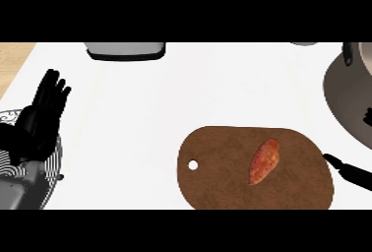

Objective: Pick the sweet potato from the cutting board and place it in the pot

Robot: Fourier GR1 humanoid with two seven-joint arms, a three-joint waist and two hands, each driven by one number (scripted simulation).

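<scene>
On one cutting board (232, 172): one sweet potato (263, 161).

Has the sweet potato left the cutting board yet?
No, the sweet potato lies on the brown cutting board, no hand touching it.

White counter (203, 88), wood strip (15, 59) at left

White counter (181, 93) — cutting board (218, 182), pot (352, 98).
</scene>
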